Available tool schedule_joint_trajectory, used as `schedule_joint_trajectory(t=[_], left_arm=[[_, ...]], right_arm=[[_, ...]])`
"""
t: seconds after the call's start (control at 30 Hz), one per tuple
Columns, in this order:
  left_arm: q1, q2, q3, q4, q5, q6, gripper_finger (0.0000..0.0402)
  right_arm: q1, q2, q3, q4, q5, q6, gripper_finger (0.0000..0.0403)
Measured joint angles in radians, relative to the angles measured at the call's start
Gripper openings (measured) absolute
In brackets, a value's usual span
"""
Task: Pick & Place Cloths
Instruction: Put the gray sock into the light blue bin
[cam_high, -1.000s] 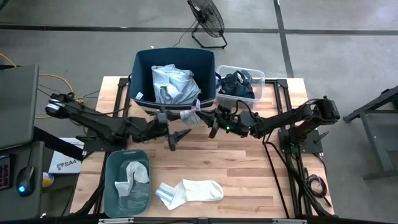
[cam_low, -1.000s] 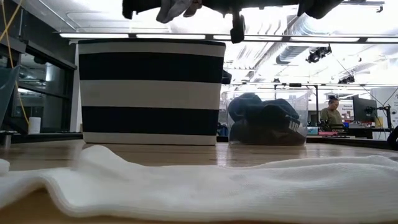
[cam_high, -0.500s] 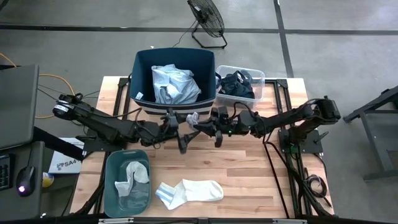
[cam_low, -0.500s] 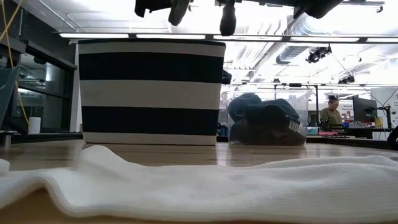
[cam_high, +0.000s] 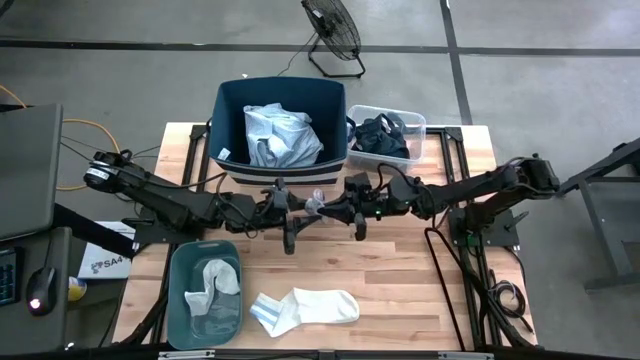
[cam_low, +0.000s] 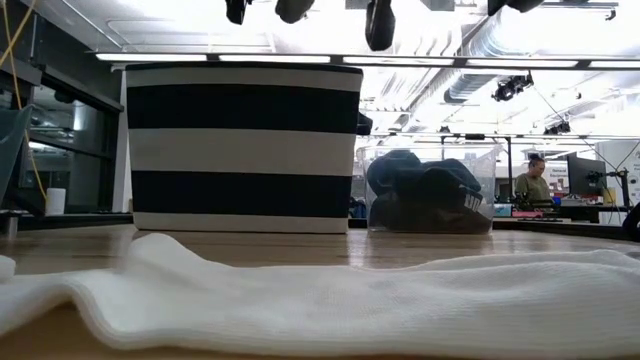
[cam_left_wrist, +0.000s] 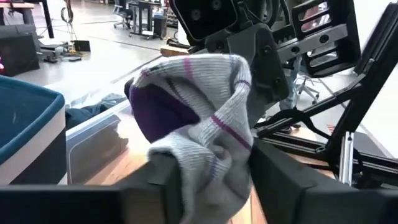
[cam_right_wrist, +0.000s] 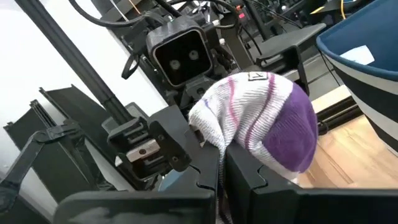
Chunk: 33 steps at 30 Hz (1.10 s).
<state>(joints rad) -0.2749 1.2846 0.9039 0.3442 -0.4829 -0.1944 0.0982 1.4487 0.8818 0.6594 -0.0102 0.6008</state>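
Above the middle of the table hangs a grey-white sock (cam_high: 314, 203) with purple stripes and a purple end, held in my right gripper. My left gripper (cam_high: 303, 208) reaches in level from the table's left and my right gripper (cam_high: 325, 207) from its right; the right one is shut on the sock, the left one still closing on it. In the left wrist view the sock (cam_left_wrist: 199, 124) fills the gap between my fingers. In the right wrist view the sock (cam_right_wrist: 261, 118) bulges past the shut fingers. A white sock (cam_high: 305, 308) lies flat near the front edge. My left gripper has the sock's bunched grey part (cam_left_wrist: 208, 177) between its two fingers, which come level from the table's left. The sock is lifted clear of the table and bulges out beyond the fingers. My right gripper pinches a fold of the sock (cam_right_wrist: 214, 146) between its two shut fingers, which come level from the table's right. The purple end (cam_right_wrist: 292, 140) bulges out beside the fingers. The sock hangs clear of the table.
A navy bin (cam_high: 228, 120) with a light blue shirt (cam_high: 282, 135) stands at the back. Beside it is a clear box (cam_high: 420, 125) of dark cloths. A teal tub (cam_high: 180, 300) with a grey-white sock stands front left. Bare wood lies front right.
My left gripper has moved toward the table's right and come onto the sock, which only the right gripper holds. My right gripper has turned about and carried the sock a little away from the bin, toward the near edge.
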Motion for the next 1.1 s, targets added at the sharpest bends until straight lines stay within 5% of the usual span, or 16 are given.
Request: schedule_joint_trajectory(t=[0.3,0.5,0.9,1.1], left_arm=[[0.0,0.0,0.0,-0.005,0.002,-0.021,0.0013],[0.0,0.0,0.0,-0.005,0.002,-0.021,0.0007],[0.0,-0.022,0.0,-0.082,0.004,-0.02,0.0003],[0.0,-0.122,-0.001,-0.272,0.055,-0.054,0.0003]], right_arm=[[0.0,0.0,0.0,-0.003,0.003,0.008,0.0004],[0.0,0.0,0.0,0.004,0.007,0.007,0.0031],[-0.015,-0.031,0.0,0.0,-0.128,0.006,0.0232],[-0.02,-0.046,0.0,-0.037,-0.173,0.007,0.0272]])
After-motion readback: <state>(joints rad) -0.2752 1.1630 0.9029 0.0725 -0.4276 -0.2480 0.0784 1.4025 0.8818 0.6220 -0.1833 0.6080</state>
